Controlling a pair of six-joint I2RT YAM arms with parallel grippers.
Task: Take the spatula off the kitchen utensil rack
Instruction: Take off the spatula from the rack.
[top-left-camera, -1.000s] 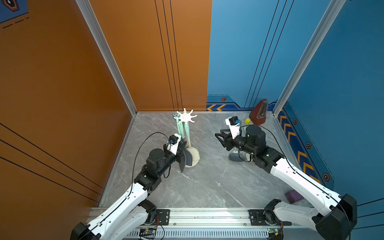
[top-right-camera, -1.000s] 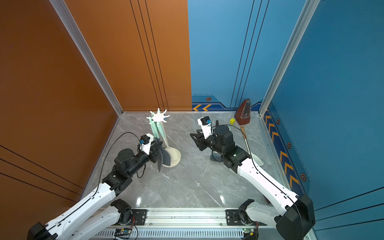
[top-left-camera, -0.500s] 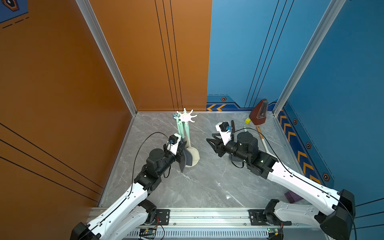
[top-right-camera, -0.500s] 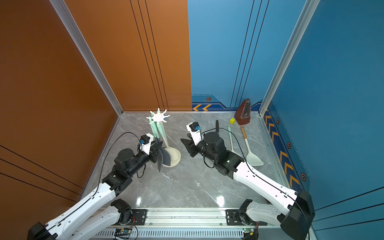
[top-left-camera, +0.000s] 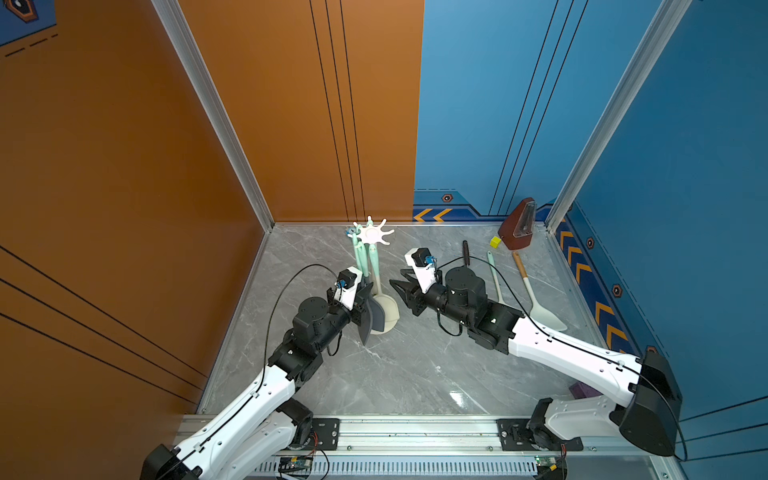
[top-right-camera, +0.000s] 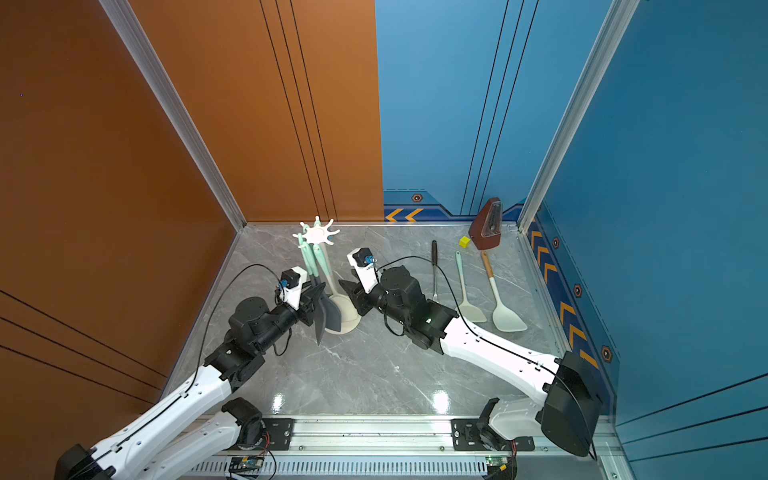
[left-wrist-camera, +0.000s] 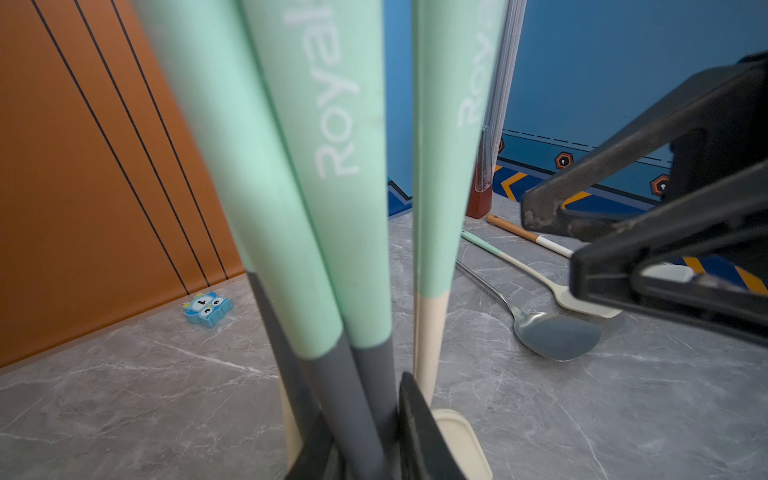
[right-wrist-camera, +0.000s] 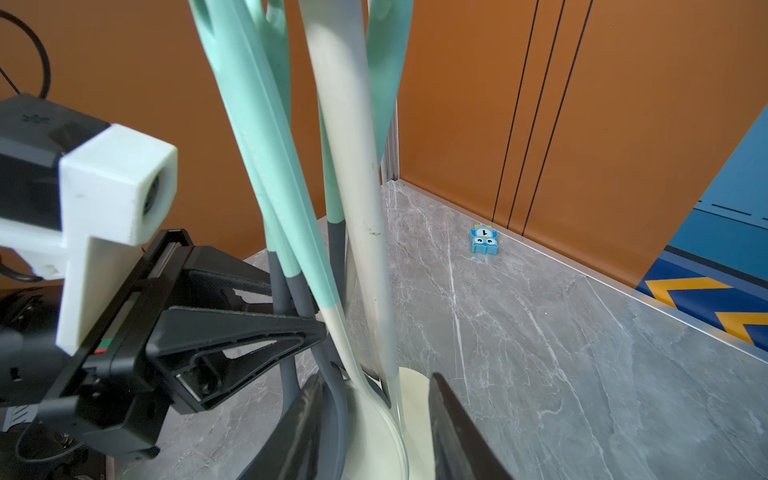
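Your left pincer is clamped on the grey spatula hanging at the left of the kitchen utensil rack, so hold it still while your open right pincer moves in towards that rack.

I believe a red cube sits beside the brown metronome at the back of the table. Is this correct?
Only the colour is wrong: the cube is yellow, not red. It does sit beside the brown metronome at the back of the table; both top views show this.
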